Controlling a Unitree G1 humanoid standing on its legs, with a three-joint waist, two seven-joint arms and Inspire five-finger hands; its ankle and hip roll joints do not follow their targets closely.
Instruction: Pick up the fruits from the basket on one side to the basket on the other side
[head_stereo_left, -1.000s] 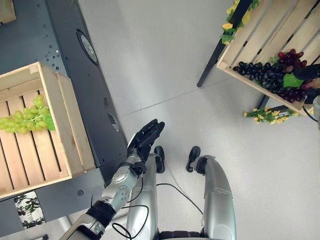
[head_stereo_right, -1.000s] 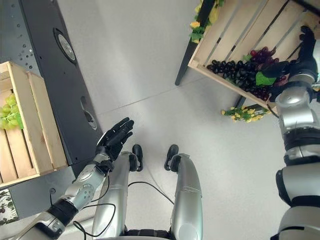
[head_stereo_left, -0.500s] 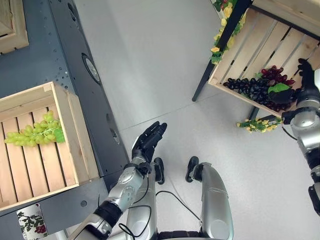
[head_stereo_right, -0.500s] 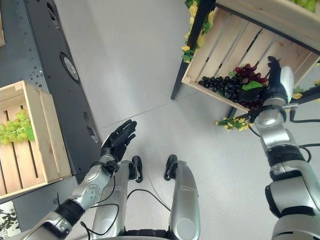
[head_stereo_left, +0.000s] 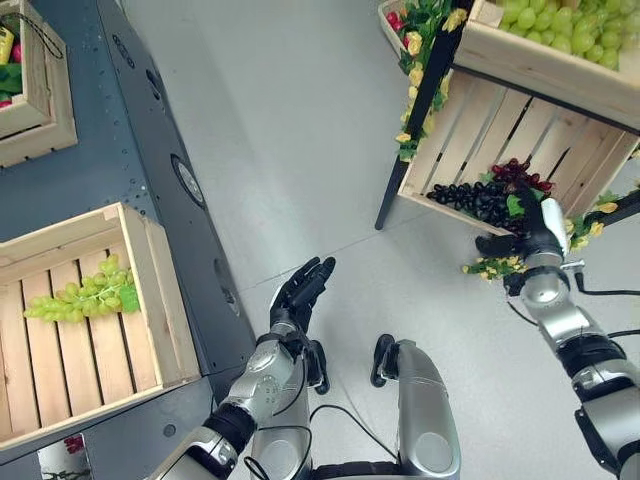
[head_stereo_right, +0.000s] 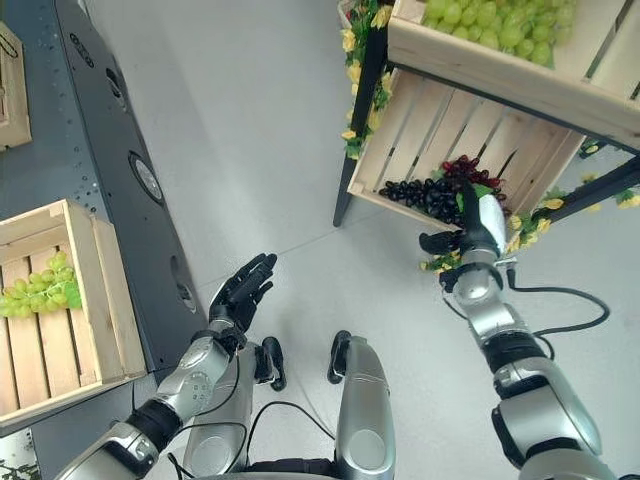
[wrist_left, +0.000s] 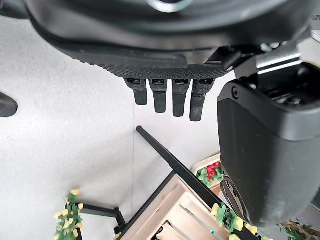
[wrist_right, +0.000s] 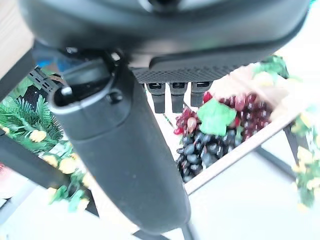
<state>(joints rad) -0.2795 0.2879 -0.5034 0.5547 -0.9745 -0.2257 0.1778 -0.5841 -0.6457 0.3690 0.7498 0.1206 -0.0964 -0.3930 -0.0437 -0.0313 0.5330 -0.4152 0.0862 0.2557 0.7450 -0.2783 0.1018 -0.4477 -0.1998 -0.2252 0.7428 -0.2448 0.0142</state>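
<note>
Already one green grape bunch (head_stereo_left: 78, 299) in left crate (head_stereo_left: 165, 290); dark grapes (head_stereo_left: 480, 200) unpicked in right crate (head_stereo_left: 440, 130). Right hand (head_stereo_left: 535, 225) open, just beside them; left hand (head_stereo_left: 300, 292) open, empty.

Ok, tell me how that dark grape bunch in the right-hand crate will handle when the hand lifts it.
The dark grape bunch is many small round berries, so it will probably sag and swing rather than stay stiff. Berries may slip between the fingers of the open right hand. It lies against the red bunch, which may drag along.
</note>
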